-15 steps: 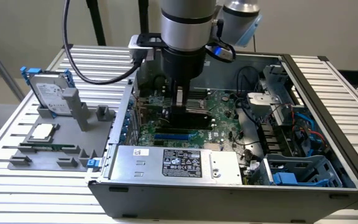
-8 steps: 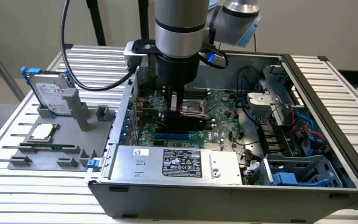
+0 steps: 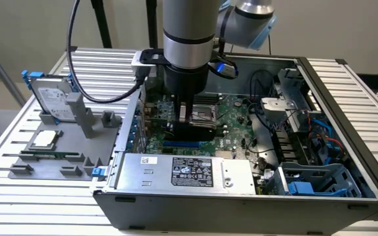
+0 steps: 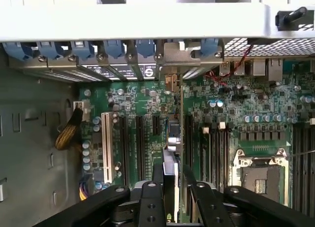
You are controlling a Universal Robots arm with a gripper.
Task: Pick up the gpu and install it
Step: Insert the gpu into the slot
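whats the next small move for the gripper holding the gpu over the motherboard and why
Probably a slow, straight push down. In the wrist view the gripper is shut on the gpu, held edge-on and upright among the expansion slots, its silver end bracket already up at the case's rear slot openings. The exterior view shows the arm low over the motherboard. Whether the card is fully seated cannot be told.
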